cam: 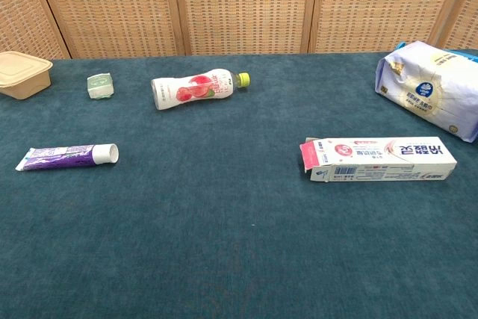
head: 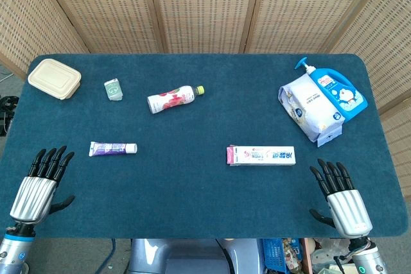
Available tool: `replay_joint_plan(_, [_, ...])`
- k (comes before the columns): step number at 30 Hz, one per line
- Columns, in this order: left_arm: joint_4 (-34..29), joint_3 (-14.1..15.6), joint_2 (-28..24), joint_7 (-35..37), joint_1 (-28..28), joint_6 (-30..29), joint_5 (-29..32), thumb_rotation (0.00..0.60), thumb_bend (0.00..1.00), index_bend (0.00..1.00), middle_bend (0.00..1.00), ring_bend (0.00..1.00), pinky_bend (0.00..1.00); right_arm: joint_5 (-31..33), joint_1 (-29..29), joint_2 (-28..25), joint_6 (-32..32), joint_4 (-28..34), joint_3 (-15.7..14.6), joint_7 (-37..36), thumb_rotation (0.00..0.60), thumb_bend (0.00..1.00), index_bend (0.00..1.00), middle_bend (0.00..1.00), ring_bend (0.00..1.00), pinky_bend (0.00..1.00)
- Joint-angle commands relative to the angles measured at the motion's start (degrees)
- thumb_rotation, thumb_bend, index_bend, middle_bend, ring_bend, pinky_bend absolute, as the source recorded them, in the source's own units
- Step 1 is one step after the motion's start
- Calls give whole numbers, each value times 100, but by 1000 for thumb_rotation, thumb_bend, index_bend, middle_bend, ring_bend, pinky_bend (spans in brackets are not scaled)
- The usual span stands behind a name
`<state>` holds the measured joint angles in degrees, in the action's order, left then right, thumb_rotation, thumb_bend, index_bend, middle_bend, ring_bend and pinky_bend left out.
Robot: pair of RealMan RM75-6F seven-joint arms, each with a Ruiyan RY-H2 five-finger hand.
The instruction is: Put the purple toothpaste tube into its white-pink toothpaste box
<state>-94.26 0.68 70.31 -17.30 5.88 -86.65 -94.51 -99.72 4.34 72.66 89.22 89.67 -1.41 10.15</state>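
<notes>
Nearest edge: left hand (head: 40, 184) and right hand (head: 339, 194) both parked at the table (head: 192, 190) front corners, fingers spread wide, holding nothing. Prob just a ready pose, nothing picked yet.

Bit further in: purple toothpaste tube (head: 113, 149) lying flat on the left side, white cap pointing right, twd the box. Close in front of left hand, so prob an easy grab for that one. White-pink toothpaste box (head: 261, 156) flat on the right side, well apart from the tube. Chest view shows pink flap open on its left end (cam: 310, 156), i.e. mouth facing the tube, handy for sliding it in cap-first or w/e. Nearer the right hand, so likely that one steadies it.

Further back: small green-white carton (head: 113, 88), pink-label bottle (head: 172, 99) on its side w/ yellow-green cap.

Far corners: beige lunch box (head: 54, 77) back left; white tissue pack (head: 308, 106) leaning against blue pump bottle (head: 340, 92) back right. All clutter, not task stuff.

Task not started, tube outside box.
</notes>
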Motion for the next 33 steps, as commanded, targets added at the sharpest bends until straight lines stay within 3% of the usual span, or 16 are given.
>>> replay_joint_plan(1, [6,-4,2,-3,-1,-3,5,600,43,0,0,0,0,-9,4,0,-7,-1,-5,6,600,0,7,0,0,0])
replay_joint_plan(33, [57,-88,61,116,-17,-32,163,600,53,0,0,0,0,22,69,79,-194,-42,-51,46,600,0,8,0,0,0])
